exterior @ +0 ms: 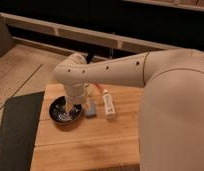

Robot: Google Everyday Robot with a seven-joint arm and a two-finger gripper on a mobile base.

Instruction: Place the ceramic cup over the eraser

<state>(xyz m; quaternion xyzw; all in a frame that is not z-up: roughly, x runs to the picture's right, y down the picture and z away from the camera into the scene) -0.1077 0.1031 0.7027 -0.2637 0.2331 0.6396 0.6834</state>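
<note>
My gripper hangs from the white wrist over the wide black bowl on the left of the wooden table. Its jaws stand open, and I see nothing held between them. A small off-white ceramic cup stands just right of the wrist, partly covered by it, between the bowl and the white stick. The eraser is visible in this view.
The flat blue-grey eraser lies right of the bowl. A long white stick with a red tip lies further right. A dark mat covers the floor left of the table. My arm's bulk fills the right side.
</note>
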